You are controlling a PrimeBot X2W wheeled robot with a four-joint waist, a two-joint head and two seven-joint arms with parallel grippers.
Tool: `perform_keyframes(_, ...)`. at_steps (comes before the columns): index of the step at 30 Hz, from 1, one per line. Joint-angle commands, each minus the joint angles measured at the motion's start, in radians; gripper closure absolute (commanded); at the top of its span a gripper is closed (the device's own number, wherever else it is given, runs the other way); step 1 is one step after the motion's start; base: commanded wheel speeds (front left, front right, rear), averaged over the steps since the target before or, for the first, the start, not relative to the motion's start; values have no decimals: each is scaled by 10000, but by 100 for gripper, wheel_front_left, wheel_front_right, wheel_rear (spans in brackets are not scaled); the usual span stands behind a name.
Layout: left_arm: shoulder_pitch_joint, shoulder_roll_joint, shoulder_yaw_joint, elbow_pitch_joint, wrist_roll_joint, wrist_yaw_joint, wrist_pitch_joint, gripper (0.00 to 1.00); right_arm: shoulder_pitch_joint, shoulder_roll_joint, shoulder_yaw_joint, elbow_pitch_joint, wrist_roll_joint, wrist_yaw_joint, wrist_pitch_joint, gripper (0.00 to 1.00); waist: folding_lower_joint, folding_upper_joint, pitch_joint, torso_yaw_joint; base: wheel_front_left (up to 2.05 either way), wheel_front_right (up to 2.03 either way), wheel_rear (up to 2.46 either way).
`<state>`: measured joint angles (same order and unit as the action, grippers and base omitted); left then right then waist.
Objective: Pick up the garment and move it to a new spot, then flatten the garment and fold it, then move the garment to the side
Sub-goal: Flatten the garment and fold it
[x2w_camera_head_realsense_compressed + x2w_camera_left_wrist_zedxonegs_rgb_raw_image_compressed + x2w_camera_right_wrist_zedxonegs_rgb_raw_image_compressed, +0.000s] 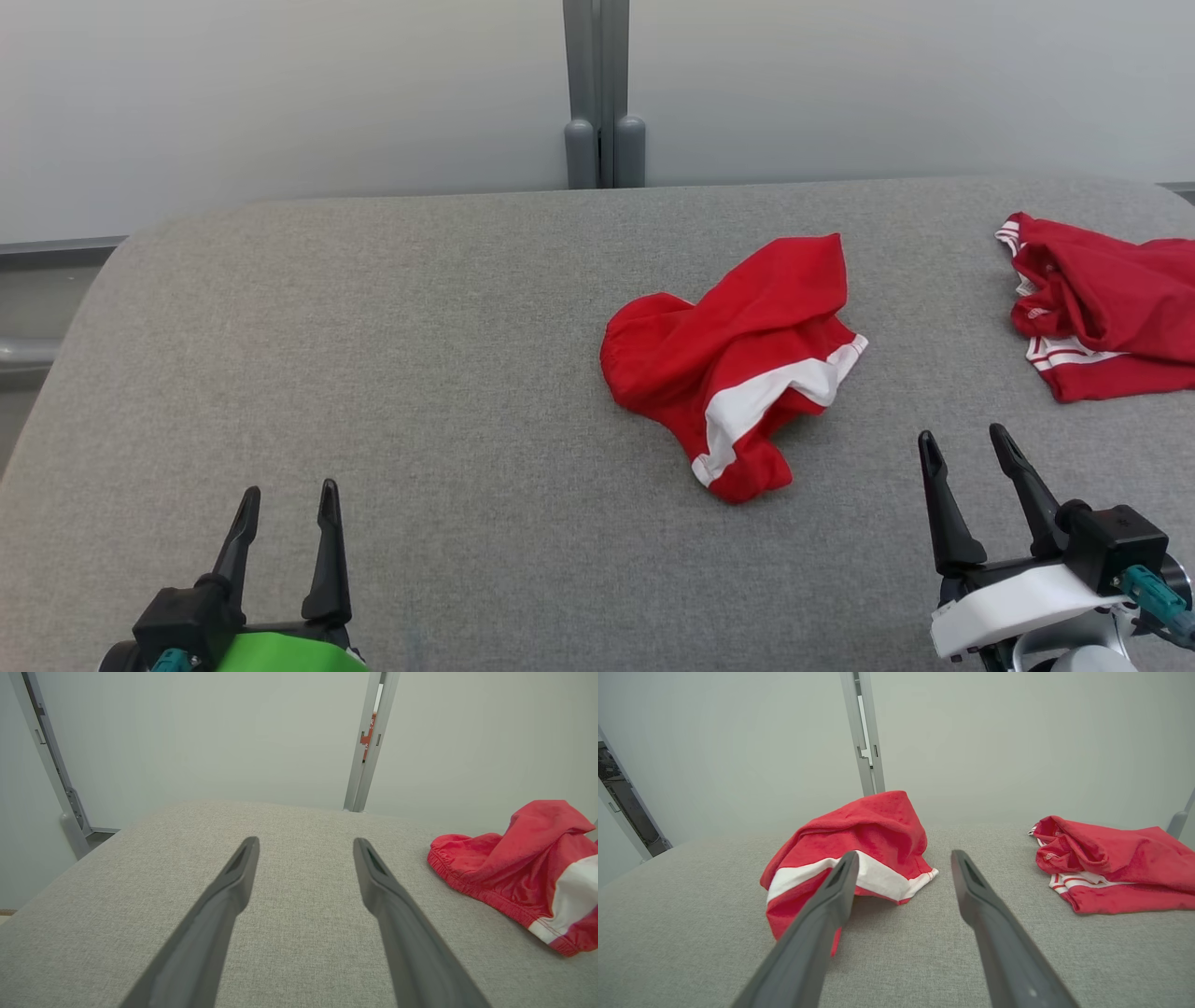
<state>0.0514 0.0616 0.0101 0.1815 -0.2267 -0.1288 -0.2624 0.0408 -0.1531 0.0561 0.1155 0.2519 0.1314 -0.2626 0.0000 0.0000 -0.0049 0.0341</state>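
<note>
Left end effector [288,487], right end effector [962,431]: two, apart. Centre garment [733,359], side garment [1106,308]: two.

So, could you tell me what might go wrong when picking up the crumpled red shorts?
The red shorts lie bunched in overlapping folds, so the open right gripper, the nearer one, may pinch several layers at once. A second red garment lies apart to the right on the grey table; moving the shorts that way could land them on it.
</note>
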Motion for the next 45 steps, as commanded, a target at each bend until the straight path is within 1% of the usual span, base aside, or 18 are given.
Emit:
perform_keyframes(1, 32, -6, 6, -22, 34, -24, -27, 0, 52, -22, -2, 9, 7, -17, -28, 0, 0, 0, 9, -1, 0, 0, 0)
perform_keyframes(13, -40, -14, -64, 56, 78, -23, -27, 0, 2, -15, 24, 29, 12, -17, -28, 0, 0, 0, 66, -41, 0, 0, 0)
perform_keyframes(20, -775, 40, -860, 268, 228, -23, -27, 0, -187, -113, 97, 6, 50, -17, -28, 0, 0, 0, 392, -266, 0, 0, 0)
perform_keyframes(24, -1448, 100, -1705, 503, 222, -23, -27, 0, -352, -171, 126, 3, 92, -17, -28, 0, 0, 0, 695, -518, 0, 0, 0)
perform_keyframes(30, -2501, 114, -3333, 1102, 89, -23, -27, 0, -644, -142, 125, 20, 129, -17, -28, 0, 0, 0, 1225, -1063, 0, 0, 0)
perform_keyframes(38, -3708, 156, -5211, 2407, 2, -22, -25, 0, -973, -76, 123, 38, 181, -17, -28, 0, 0, 0, 1969, -1809, 0, 0, 0)
perform_keyframes(45, -4631, 258, -6178, 3720, -282, -22, -25, 0, -1309, -23, 119, -23, 225, -17, -28, 0, 0, 0, 2581, -2334, 0, 0, 0)
